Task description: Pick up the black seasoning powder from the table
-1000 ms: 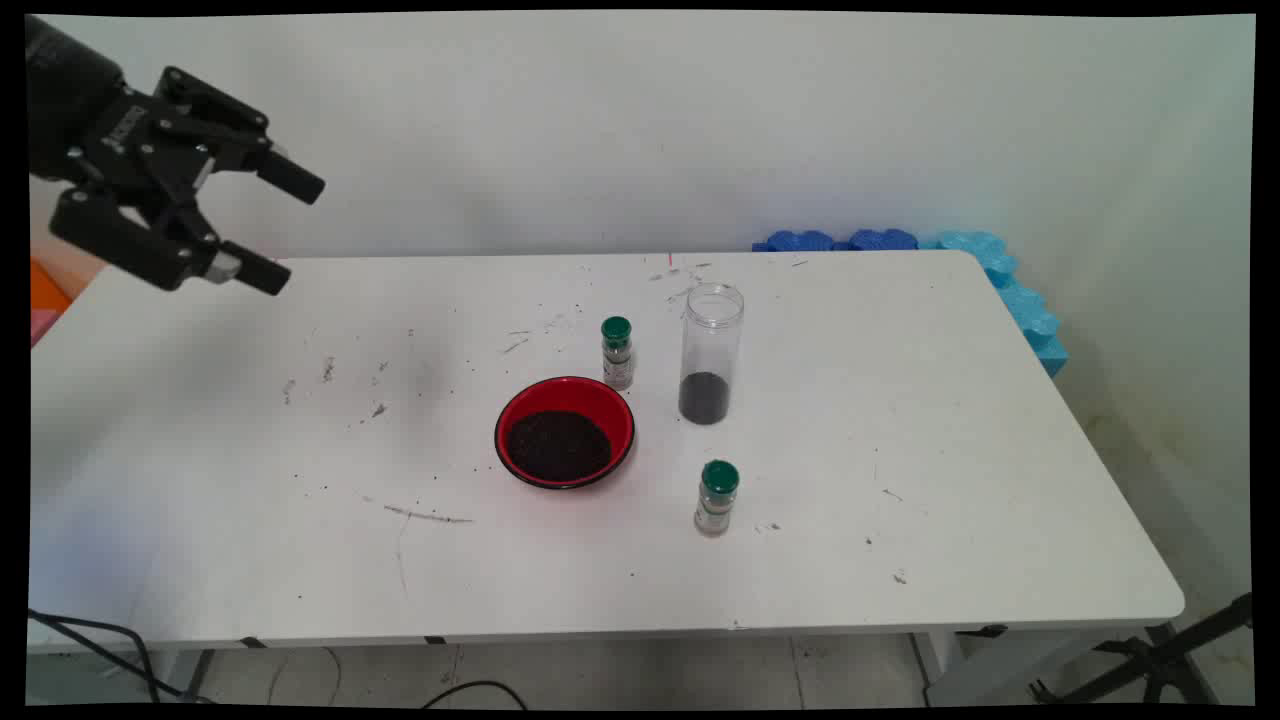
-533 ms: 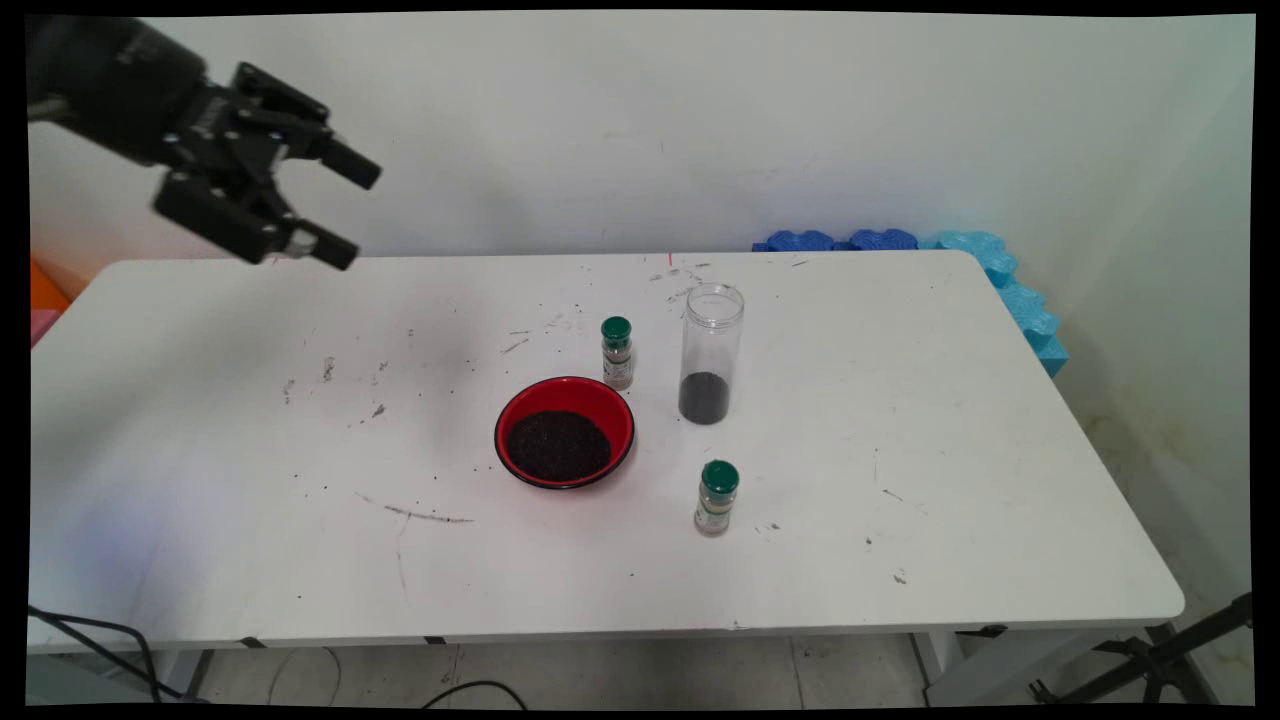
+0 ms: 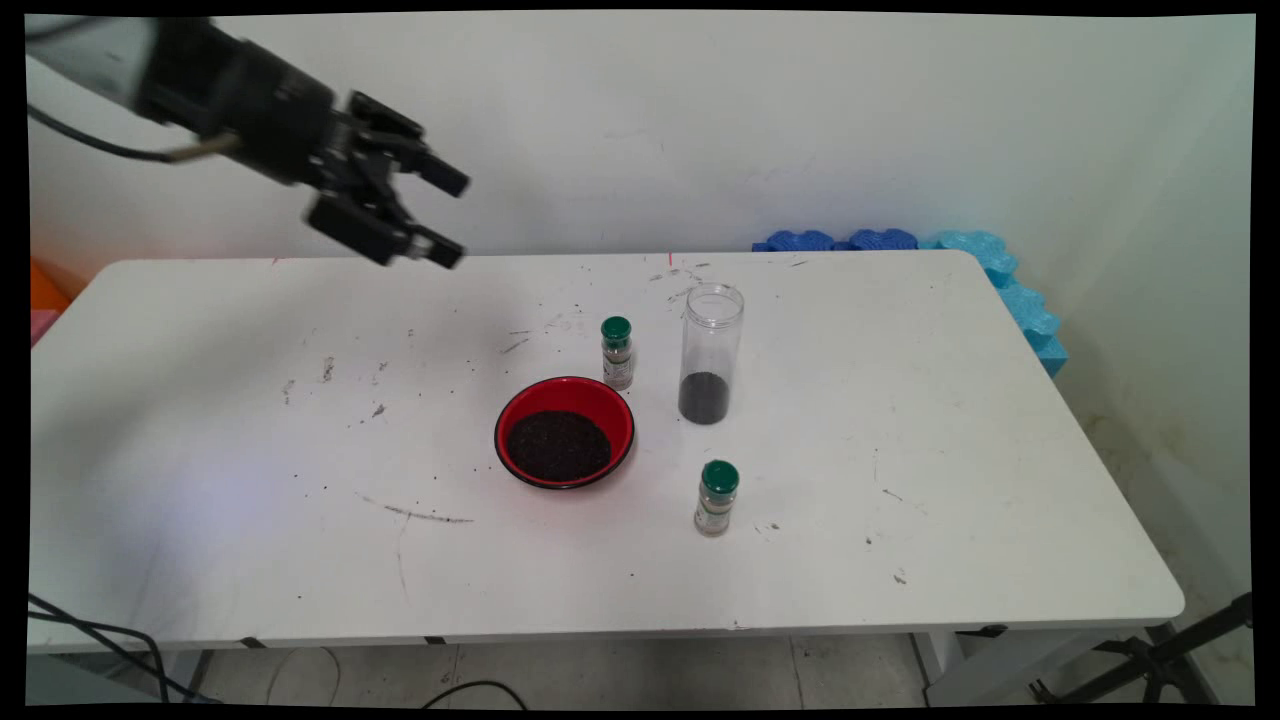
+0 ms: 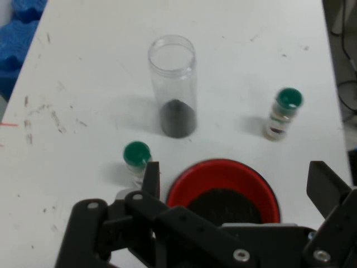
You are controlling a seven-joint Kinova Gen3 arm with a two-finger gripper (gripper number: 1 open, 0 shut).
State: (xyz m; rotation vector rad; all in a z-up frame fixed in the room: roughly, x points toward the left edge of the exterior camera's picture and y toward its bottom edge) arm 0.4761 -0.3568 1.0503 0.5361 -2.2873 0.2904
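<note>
My gripper (image 3: 450,218) hangs open and empty high over the table's far left part, fingers pointing right. In the hand view its fingers (image 4: 152,177) frame a red bowl (image 4: 223,187) of dark grains. That red bowl (image 3: 564,432) sits mid-table. A small green-capped bottle (image 3: 617,352) stands just behind it, and another green-capped bottle (image 3: 716,497) stands to its front right. A tall clear jar (image 3: 710,353) with dark grains at the bottom stands upright right of the first bottle. In the hand view the jar (image 4: 173,86) stands beyond the bowl, with one bottle (image 4: 136,157) left and one bottle (image 4: 283,113) right.
The white table (image 3: 900,420) carries scattered dark specks and scuff marks. Blue foam pieces (image 3: 1000,280) lie along its far right corner. Black cables (image 3: 100,640) trail on the floor at the lower left, and a black stand leg (image 3: 1180,650) shows at the lower right.
The gripper has swung rightward along the back of the table, from the far left toward the middle, staying open. Nothing on the table has moved.
</note>
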